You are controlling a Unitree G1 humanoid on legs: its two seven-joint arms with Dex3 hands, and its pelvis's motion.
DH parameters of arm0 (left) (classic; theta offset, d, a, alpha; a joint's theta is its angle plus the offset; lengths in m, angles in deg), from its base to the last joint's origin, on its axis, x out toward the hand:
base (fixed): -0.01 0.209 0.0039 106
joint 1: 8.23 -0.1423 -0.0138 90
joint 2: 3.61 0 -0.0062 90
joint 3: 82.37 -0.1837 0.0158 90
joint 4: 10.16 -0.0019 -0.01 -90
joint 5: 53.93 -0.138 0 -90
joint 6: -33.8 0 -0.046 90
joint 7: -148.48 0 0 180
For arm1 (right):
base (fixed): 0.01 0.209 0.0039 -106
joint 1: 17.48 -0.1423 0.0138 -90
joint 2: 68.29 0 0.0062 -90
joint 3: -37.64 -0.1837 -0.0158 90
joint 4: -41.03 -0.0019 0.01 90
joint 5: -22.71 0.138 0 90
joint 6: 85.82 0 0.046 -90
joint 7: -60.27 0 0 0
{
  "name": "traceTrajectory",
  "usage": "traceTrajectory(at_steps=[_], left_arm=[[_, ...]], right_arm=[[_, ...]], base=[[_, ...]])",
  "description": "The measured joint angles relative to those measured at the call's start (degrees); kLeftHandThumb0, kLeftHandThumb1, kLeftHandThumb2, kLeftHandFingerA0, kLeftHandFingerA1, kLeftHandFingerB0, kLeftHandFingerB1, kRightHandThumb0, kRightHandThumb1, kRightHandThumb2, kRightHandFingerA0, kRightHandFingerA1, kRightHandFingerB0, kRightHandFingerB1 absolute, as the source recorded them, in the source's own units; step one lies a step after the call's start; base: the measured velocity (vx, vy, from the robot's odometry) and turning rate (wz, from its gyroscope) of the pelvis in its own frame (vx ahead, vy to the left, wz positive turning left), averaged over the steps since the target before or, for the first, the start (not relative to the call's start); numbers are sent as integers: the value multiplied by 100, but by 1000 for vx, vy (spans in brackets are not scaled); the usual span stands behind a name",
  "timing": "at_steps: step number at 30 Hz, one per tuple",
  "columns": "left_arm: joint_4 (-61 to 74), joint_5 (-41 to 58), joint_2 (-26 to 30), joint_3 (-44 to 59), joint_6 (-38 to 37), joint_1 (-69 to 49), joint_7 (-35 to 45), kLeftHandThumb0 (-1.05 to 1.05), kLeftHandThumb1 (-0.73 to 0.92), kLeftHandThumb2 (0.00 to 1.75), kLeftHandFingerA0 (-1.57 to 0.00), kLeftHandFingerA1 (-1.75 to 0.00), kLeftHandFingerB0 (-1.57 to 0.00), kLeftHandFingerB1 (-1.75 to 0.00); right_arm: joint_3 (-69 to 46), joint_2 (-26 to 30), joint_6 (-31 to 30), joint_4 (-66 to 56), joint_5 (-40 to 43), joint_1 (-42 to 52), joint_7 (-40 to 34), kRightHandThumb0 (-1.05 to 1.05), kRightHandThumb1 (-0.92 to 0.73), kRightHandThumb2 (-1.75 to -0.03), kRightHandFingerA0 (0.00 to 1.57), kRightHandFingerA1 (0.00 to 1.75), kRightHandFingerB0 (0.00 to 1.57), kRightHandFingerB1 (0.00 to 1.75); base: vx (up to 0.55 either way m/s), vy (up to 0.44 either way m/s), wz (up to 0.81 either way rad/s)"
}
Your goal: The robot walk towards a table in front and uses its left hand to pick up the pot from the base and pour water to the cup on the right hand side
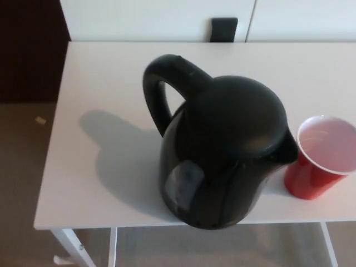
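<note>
A: What do you get from the head view?

B: You look down on a white table (100,83). A black pot (222,150) stands upright near its front edge, lid closed. Its looped handle (164,83) rises toward the picture's upper left, and the spout (286,150) points to the picture's right.

A: And the cup?

B: You see a red cup (320,161) with a pale inside standing upright just beside the pot's spout side, at the right edge of the frame, which cuts part of it off. Whether the two touch you cannot tell.

A: Is there a base under the pot?

B: You cannot make one out; the pot's body hides whatever is beneath it. Its shadow falls on the tabletop to the picture's left.

A: What about either robot hand?

B: Neither the left nor the right robot hand shows in this view, so you cannot say whether they are wide, narrow or holding something. The pot is untouched.

A: Anything else?

B: A small dark block (224,29) sits against the white wall behind the table, and brownish floor (22,167) shows at the left.
</note>
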Motion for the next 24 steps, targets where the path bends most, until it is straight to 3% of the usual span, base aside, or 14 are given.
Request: traceTrajectory(at_steps=[1, 2, 3, 4, 5, 7, 8, 9, 19, 20, 21, 22, 23, 24], left_arm=[[-1, -4, 1, -6, 0, 3, 0, -12, 34, 50, -81, -49, -60, -44], [-3, -7, 10, -5, 3, 13, 1, -10, 35, 50, -81, -49, -60, -45], [-3, -6, 14, -1, 5, 25, 2, -10, 35, 50, -81, -49, -60, -45], [-1, -5, 16, 9, 5, 30, 5, -11, 34, 50, -81, -49, -60, -45], [-1, -4, 19, 17, 4, 36, 9, -9, 34, 50, -82, -49, -61, -45], [-10, 1, 3, 31, 8, 30, 10, -9, 34, 50, -82, -50, -61, -45], [-15, 2, 13, 39, 11, 32, 11, -9, 34, 50, -82, -50, -61, -45], [-15, 2, -4, 43, 10, 35, 18, -13, 34, 48, -86, -49, -62, -44], [-33, 4, 8, 75, 5, 64, 26, -7, 35, 48, -87, -50, -62, -44], [-34, 4, 9, 79, 5, 81, 33, -9, 35, 48, -87, -50, -62, -44], [-37, 2, -35, 75, 16, 112, 46, -9, 35, 48, -87, -50, -62, -44], [-36, 2, -3, 75, 20, 124, 51, -10, 35, 48, -85, -49, -61, -44], [-32, 1, 28, 77, 20, 141, 48, -10, 35, 48, -85, -49, -61, -44], [-23, 0, 54, 75, 21, 175, 48, -7, 35, 48, -87, -50, -61, -44]], right_arm=[[-2, -7, -5, 4, 0, -14, 0, -54, -68, -62, 32, 56, 16, 34], [-5, -28, -11, 14, 0, -44, 0, -44, -46, -98, 28, 62, 2, 47], [-5, -40, -14, 17, -1, -68, -1, -44, -46, -98, 28, 62, 2, 47], [5, -46, -17, 16, -6, -83, -5, -54, -68, -60, 31, 55, 16, 34], [13, -56, -19, 17, -15, -96, -15, -58, -52, -88, 22, 56, 8, 45], [22, -73, -40, 44, -24, -99, -25, -59, -52, -89, 21, 56, 7, 44], [37, -96, -37, 43, -30, -97, -22, -59, -52, -89, 21, 56, 7, 44], [39, -54, -41, 43, -31, -104, -30, -56, -68, -60, 29, 52, 17, 32], [75, -25, -71, 91, -65, -141, -175, -59, -69, -61, 31, 54, 16, 33], [76, -27, -77, 96, -67, -145, -186, -61, -51, -89, 28, 59, 10, 45], [76, -27, -82, 98, -66, -172, -200, -61, -51, -89, 28, 59, 10, 45], [80, -47, -79, 91, -70, -204, -203, -57, -69, -62, 31, 54, 17, 33], [83, -62, -79, 88, -71, -217, -204, -57, -69, -62, 31, 54, 17, 33], [82, -74, -80, 86, -71, -236, -205, -43, -46, -97, 27, 61, 2, 47]], base=[[0, 0, 0], [0, 0, 0], [0, 0, 0], [0, 0, 0], [-118, -75, 7], [-22, -82, -4], [51, 99, 24], [44, 131, 1], [37, 51, -6], [51, 226, -2], [26, 272, -55], [27, 267, -6], [25, 261, 23], [-14, 179, 14]])
